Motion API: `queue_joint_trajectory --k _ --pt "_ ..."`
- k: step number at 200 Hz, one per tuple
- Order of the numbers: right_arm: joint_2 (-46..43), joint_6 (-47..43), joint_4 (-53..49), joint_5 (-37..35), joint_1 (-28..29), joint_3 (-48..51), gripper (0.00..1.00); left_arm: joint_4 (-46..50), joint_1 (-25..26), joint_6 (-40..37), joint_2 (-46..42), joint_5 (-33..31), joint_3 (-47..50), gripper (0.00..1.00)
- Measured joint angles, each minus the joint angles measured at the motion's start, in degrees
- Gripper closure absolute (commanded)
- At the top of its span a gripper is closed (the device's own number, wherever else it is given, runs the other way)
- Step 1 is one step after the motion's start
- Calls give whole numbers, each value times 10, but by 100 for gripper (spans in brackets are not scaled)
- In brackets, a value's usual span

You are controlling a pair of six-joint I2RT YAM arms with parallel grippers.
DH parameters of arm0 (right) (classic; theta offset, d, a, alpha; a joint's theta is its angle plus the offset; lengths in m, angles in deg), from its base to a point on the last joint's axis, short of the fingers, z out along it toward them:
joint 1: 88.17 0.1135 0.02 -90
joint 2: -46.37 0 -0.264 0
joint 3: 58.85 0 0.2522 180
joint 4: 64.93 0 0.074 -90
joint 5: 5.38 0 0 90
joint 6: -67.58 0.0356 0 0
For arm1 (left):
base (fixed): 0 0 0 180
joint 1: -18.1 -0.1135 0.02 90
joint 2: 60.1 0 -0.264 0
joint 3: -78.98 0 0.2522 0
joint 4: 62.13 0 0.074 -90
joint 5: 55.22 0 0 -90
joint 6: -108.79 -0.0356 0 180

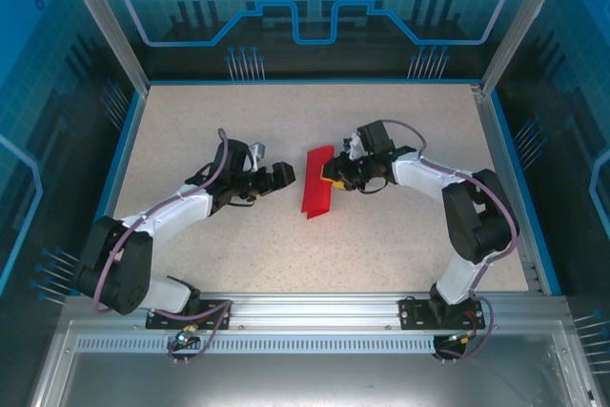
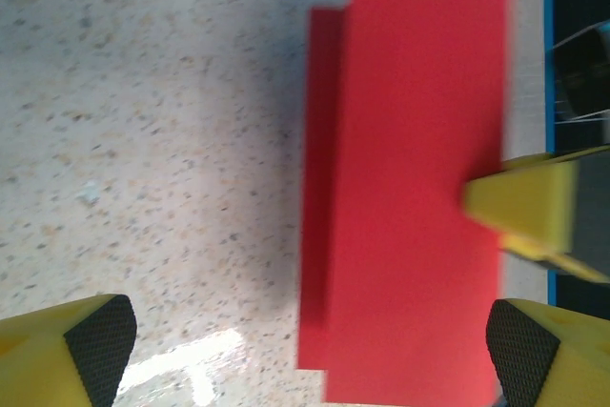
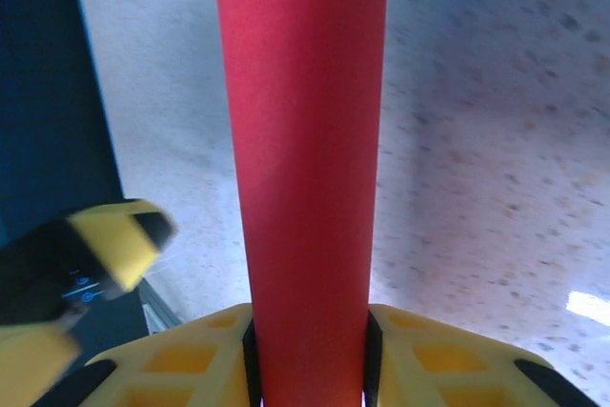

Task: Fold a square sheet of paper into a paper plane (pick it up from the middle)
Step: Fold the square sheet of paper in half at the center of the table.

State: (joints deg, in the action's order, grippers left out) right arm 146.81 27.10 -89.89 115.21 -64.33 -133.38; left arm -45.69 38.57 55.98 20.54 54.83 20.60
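The square sheet of paper [image 1: 316, 184], bright red, is folded over into a long double strip on the middle of the table. My right gripper [image 1: 334, 176] is at its right edge. In the right wrist view the sheet [image 3: 305, 140] bulges up between the two black pads, which touch it on both sides, so the right gripper [image 3: 307, 374] is shut on it. My left gripper [image 1: 284, 175] stands wide open just left of the sheet. In the left wrist view the sheet [image 2: 410, 188] lies ahead of the left gripper [image 2: 310, 350], its lower layer sticking out on the left.
The speckled tabletop [image 1: 210, 131] has a blue rim and dark glass walls around it. In the left wrist view a yellow fingertip of the right gripper [image 2: 524, 207] rests at the sheet's right edge. Bare table lies left of the sheet.
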Motion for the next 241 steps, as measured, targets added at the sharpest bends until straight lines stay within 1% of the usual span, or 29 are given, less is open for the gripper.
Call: queue_joint_trajectory --k 16,51,62,96,152,183,241 --pt "12 -2 -3 -5 0 19 63 0 11 0 9 2 -11 1" --pt "15 -28 -35 -36 -8 31 50 0 35 0 38 4 -22 1" --pt "15 -41 -48 -48 -11 30 49 0 40 0 45 4 -24 2" --pt "15 -75 -89 -77 -19 30 44 0 54 3 68 4 -42 8" --pt "15 -108 -136 -104 -25 23 41 -3 76 4 98 4 -71 12" --pt "15 -108 -145 -126 -25 19 41 -4 85 5 113 4 -78 14" --pt "20 -104 -149 -140 -25 16 40 -9 89 19 120 4 -85 14"
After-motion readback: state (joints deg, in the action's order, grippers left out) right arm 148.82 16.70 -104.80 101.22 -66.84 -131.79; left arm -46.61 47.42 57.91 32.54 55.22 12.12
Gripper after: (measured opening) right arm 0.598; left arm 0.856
